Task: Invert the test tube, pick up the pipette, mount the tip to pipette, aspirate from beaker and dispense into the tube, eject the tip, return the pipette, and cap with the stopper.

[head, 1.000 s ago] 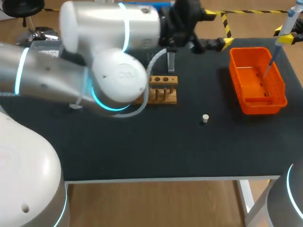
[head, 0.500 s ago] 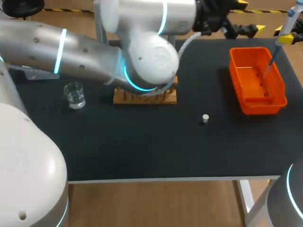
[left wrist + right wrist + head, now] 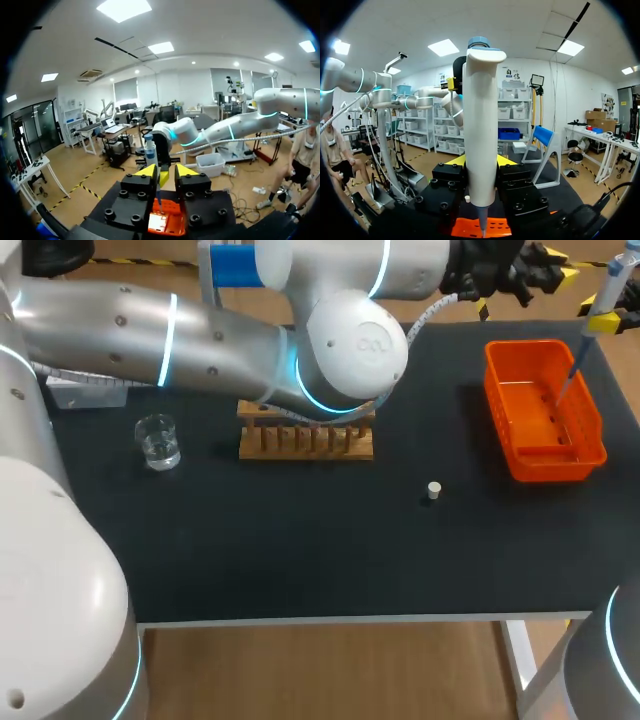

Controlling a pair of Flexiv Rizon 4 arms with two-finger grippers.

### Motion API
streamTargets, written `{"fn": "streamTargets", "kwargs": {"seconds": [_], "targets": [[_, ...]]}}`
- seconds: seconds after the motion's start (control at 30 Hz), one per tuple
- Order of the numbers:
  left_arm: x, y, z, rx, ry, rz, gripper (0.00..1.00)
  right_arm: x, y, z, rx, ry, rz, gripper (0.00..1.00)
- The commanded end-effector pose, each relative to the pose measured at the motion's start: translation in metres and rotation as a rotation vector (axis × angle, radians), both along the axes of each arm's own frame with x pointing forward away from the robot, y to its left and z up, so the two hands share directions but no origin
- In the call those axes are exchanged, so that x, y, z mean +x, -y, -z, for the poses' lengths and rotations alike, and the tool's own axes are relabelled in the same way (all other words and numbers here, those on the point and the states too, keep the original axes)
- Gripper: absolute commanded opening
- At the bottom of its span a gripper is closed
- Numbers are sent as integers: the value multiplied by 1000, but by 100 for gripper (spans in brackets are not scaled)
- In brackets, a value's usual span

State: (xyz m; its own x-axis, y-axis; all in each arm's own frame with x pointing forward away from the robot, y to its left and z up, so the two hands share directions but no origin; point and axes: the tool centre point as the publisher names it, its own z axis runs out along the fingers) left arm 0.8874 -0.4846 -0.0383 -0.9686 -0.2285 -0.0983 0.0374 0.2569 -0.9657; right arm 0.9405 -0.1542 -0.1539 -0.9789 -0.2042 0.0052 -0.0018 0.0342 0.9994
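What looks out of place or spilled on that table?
Nothing much. The beaker stands upright with no spill around it, the rack sits square, and the basket looks whole. Only the small stopper sits alone on the table, apart from the rack.

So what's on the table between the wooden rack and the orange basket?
Head view: only the small white stopper, standing apart from both the wooden rack and the orange basket, slightly toward the table's front edge.
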Motion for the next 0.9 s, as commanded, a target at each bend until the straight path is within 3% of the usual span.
{"fn": "streamTargets", "kwargs": {"seconds": [0.03,0.33,0.63,0.9], "targets": [[2,-2,4,-68,12,22,0,3,3,0,-1,0,-9,0],[2,-2,4,-68,12,22,0,3,3,0,-1,0,-9,0],[17,30,11,-94,-43,59,0,3,3,0,-1,0,-9,0],[29,46,9,-120,-53,66,0,3,3,0,-1,0,-9,0]]}}
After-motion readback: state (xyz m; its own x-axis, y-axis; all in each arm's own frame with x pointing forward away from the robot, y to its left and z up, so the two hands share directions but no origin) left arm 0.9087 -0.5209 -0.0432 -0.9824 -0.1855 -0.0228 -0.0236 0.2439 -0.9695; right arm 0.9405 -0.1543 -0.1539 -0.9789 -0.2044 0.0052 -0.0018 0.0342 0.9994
